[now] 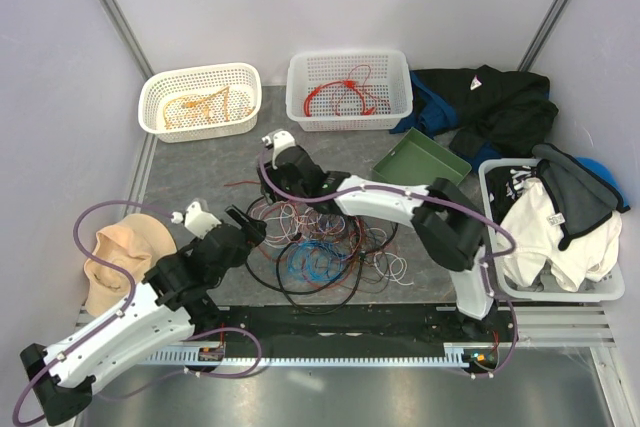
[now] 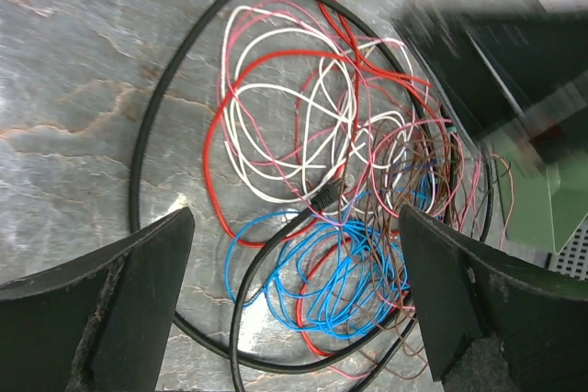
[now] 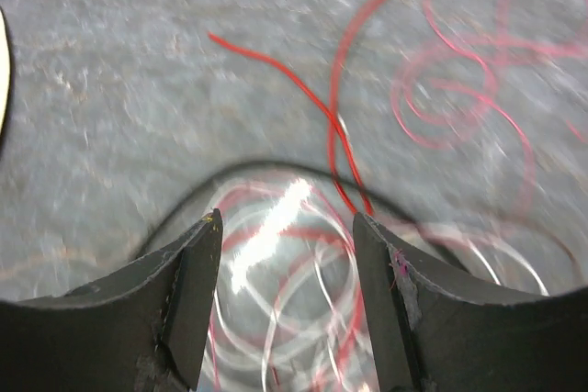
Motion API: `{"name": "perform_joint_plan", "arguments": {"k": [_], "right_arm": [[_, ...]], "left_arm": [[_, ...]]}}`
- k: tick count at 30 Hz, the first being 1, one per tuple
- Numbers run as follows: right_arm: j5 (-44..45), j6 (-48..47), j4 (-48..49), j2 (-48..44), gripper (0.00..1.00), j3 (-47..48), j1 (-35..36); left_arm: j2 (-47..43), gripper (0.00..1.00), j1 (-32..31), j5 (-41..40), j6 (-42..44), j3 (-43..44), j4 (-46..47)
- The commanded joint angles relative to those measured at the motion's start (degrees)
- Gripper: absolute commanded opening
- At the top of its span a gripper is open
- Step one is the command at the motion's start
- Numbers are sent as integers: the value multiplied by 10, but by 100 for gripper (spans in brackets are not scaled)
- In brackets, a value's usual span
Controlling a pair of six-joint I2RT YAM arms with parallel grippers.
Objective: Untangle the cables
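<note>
The cables (image 1: 320, 247) lie in a loose tangle on the grey table: red, white, pink, brown and blue wires ringed by a thick black cable (image 2: 147, 135). My left gripper (image 1: 243, 225) hovers at the tangle's left edge, wide open. In its wrist view the left gripper (image 2: 294, 218) frames a bundle of blue wires (image 2: 344, 273) with nothing touching its fingers. My right gripper (image 1: 272, 190) is above the tangle's far left corner. The blurred right wrist view shows the right gripper (image 3: 287, 222) with jaws apart over white and red loops (image 3: 294, 309), gripping nothing.
A white basket (image 1: 200, 77) with orange and yellow wires and another white basket (image 1: 348, 65) with red wires stand at the back. A green tray (image 1: 420, 160), dark clothing (image 1: 500, 102) and a bin of clothes (image 1: 555, 287) sit right. A beige object (image 1: 115, 257) lies left.
</note>
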Motion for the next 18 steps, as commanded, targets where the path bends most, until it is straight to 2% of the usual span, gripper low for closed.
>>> {"name": "perform_joint_plan", "arguments": {"k": [1, 10, 18], "right_arm": [[-21, -22, -7, 93, 66, 130, -13], [-19, -37, -60, 225, 65, 249, -21], [-3, -49, -65, 263, 61, 269, -26]], "left_arm": [[-16, 100, -1, -52, -24, 39, -33], [-38, 100, -1, -69, -15, 63, -61], [-36, 100, -1, -76, -17, 56, -61]]}}
